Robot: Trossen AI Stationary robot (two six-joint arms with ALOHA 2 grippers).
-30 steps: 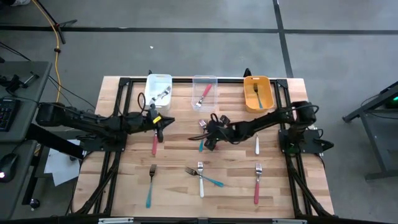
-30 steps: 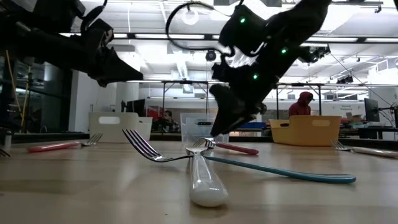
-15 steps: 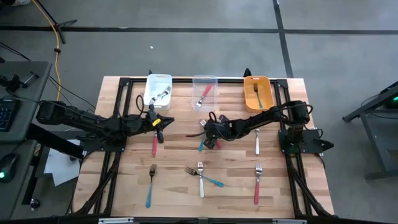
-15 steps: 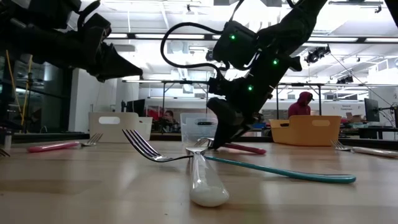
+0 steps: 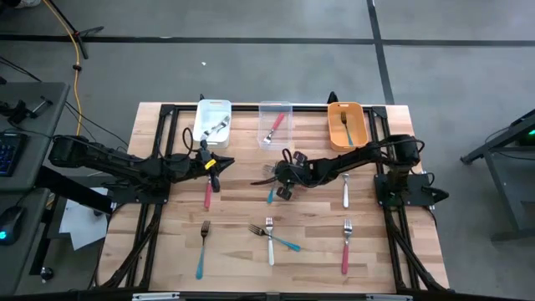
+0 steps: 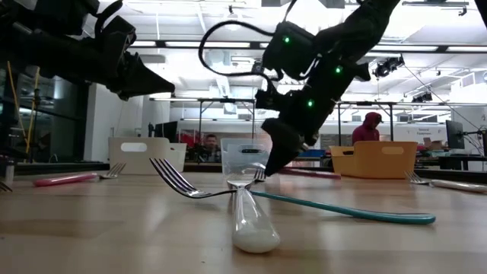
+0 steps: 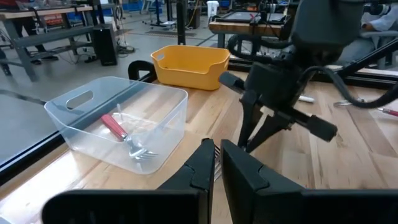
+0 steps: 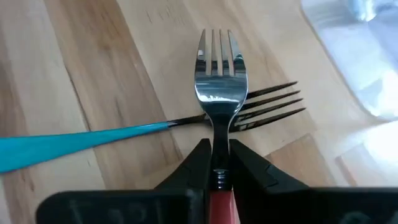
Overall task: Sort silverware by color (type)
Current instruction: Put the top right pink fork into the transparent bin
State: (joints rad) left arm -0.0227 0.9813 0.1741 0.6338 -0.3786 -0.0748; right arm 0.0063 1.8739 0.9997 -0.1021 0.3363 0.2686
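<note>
Holding a red fork [image 8: 219,93] by its neck, the right gripper [image 5: 282,178] sits near the middle of the tabletop [image 5: 234,251], its two fingers [image 8: 199,163] pressed tight on the fork. A second ago those fingers were wide apart above the fork; now they have closed on it and lifted it, so in the low view the red handle [image 6: 312,173] hangs a little above the wood. Just under the lifted fork lies a teal fork [image 8: 74,142], with its prongs poking out past the red one. The left gripper [image 5: 214,166] hovers over another red fork [image 5: 207,193] on the left side, fingers [image 7: 205,165] shut with nothing between them, and it has not moved. Nearer the front edge lie a crossed white fork [image 5: 269,240] and teal fork [image 5: 282,242], a lone teal fork [image 5: 201,250], and a red fork [image 5: 345,247]. A white fork [image 5: 345,193] lies under the right arm. At the back stand a white bin [image 5: 201,124], a clear bin [image 5: 265,125] and an orange bin [image 5: 358,125], each with a fork inside.
</note>
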